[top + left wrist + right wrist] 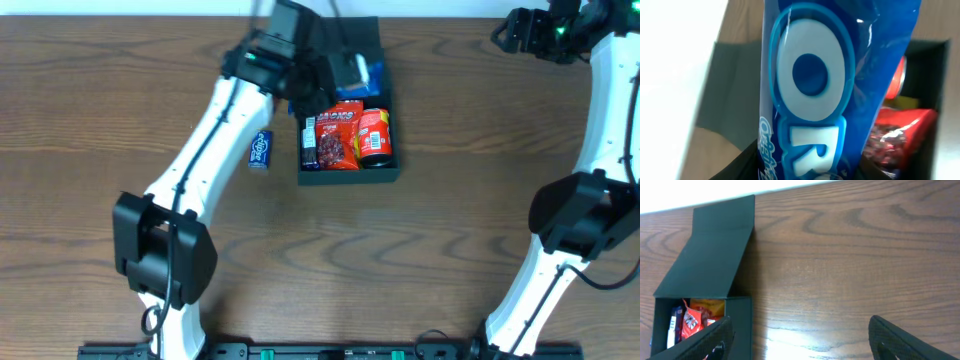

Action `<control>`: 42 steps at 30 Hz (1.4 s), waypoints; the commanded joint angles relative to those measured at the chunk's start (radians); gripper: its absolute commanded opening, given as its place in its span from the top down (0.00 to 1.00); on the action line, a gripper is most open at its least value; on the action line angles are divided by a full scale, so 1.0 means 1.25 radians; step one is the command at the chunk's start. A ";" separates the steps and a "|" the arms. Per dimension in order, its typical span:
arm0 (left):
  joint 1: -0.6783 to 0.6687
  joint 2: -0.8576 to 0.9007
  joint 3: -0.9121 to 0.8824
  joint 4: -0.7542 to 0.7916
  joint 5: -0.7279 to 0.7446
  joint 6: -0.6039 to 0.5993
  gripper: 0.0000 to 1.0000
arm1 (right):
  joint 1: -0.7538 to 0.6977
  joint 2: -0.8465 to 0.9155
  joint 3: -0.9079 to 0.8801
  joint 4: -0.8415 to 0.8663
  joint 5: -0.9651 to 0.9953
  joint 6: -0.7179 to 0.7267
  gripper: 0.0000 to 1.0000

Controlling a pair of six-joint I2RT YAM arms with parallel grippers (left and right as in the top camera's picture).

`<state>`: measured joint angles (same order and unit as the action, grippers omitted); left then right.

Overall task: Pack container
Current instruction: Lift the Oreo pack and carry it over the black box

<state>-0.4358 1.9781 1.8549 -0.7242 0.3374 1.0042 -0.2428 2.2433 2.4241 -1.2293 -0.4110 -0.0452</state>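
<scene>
The container (348,176) sits on the bench (480,200) a little past the middle, with its flap lid lying open at the far side. The left pincer (350,70) hangs over the far end of it. It looks closed on a big blue cookie packet (815,90), though the packet hides the fingers in the left wrist view. The right pincer (800,322) is far off by the bench's corner, spread wide and holding nothing.

Things could go wrong here. The packet is long, and the near end of the box is already full with a red bag (338,138) and an orange tub (375,135). If the packet comes down crooked, one end could land on the box wall or on the red bag. Then it would stick up and the lid could not close. The wrap looks slippery, so it might slide out too soon. The box is only card, so a bump from the arm could push it along the bench.

The packet is shiny and smooth, with fat white letters. The box is dull, dark and square, with flat thin walls. The red bag looks crinkly. The tub is round. The bench is brown wood with wavy lines. A small blue packet (261,150) lies just left of the box.
</scene>
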 commanded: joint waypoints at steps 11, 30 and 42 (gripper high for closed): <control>-0.006 0.129 0.019 0.100 -0.072 0.176 0.94 | -0.011 -0.005 0.005 -0.008 -0.003 -0.019 0.11; -0.035 0.164 0.019 0.120 -0.025 0.094 0.94 | -0.011 -0.005 0.005 -0.016 -0.003 -0.040 0.11; -0.033 0.163 0.019 0.094 -0.027 0.049 0.05 | -0.011 -0.005 0.005 -0.016 -0.003 -0.040 0.12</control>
<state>-0.4774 2.1696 1.8576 -0.6079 0.2859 1.0985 -0.2428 2.2433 2.4241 -1.2457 -0.4110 -0.0776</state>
